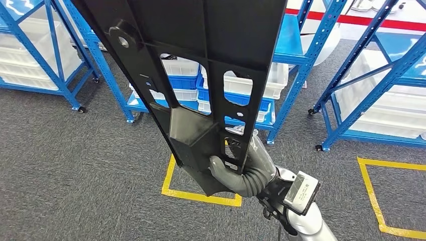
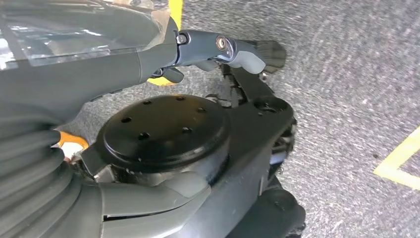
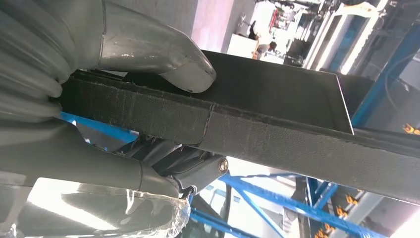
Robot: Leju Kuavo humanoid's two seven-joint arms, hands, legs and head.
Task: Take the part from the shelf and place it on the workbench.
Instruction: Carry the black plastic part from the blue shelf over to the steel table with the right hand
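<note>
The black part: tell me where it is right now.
In the head view the black part is held up in the right hand, which grips its lower end, above the yellow floor square and in front of the blue shelves.

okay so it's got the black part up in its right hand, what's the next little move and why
Probably turn away from the shelves toward the workbench, keeping the grip. The right robot hand holds the part by its lower end, raised off the floor, and no bench is in sight here.
</note>
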